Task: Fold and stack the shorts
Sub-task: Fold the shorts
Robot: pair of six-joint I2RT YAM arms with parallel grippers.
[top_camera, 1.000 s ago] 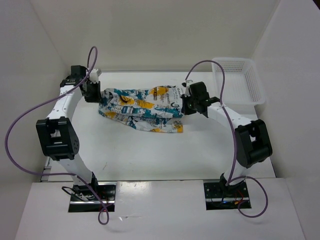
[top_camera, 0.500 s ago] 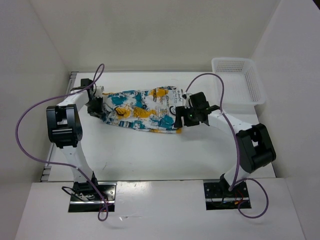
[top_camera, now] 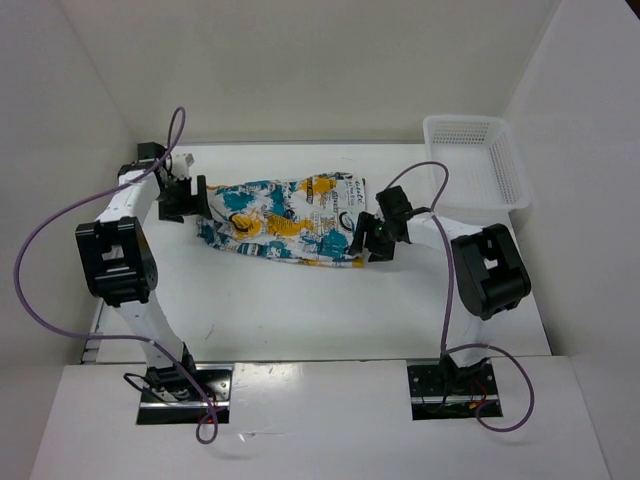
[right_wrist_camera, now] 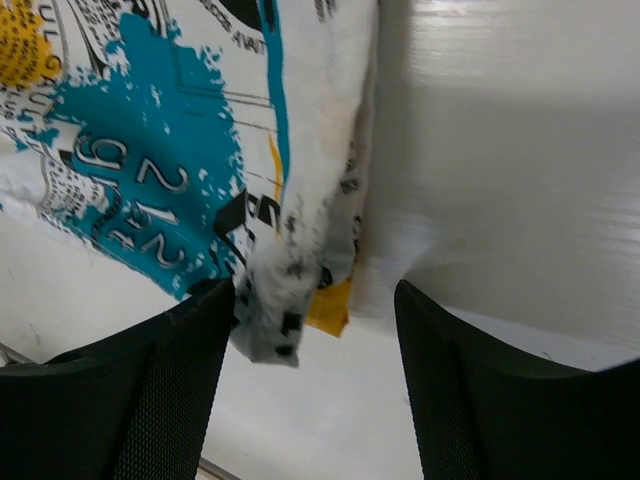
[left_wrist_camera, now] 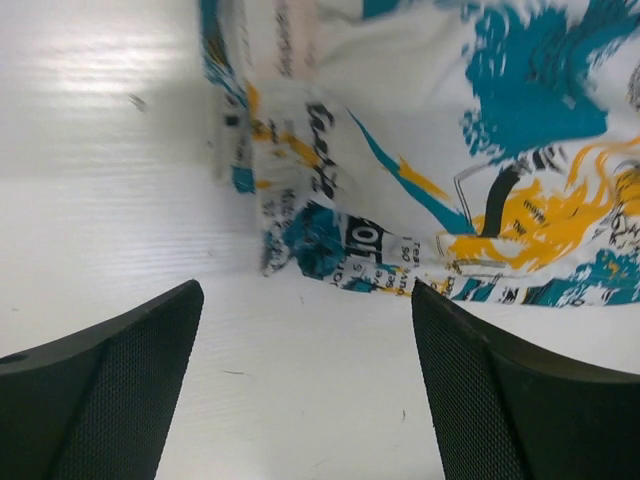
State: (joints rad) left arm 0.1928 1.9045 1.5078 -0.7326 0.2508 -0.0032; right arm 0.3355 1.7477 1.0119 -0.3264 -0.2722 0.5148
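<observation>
Soft, crumpled oblong shorts (top_camera: 280, 220) lie between left pincer (top_camera: 197, 200) and right pincer (top_camera: 362, 237).

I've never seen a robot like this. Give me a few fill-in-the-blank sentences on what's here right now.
The shorts lie on the ___.
The white basket stands on the ___ arm's side.
The left gripper and right gripper are both ___, holding nothing.
Missing words: table; right; open.

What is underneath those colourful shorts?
Only the white table shows around the shorts, which lie on it. Anything beneath the fabric is covered from view.
</observation>
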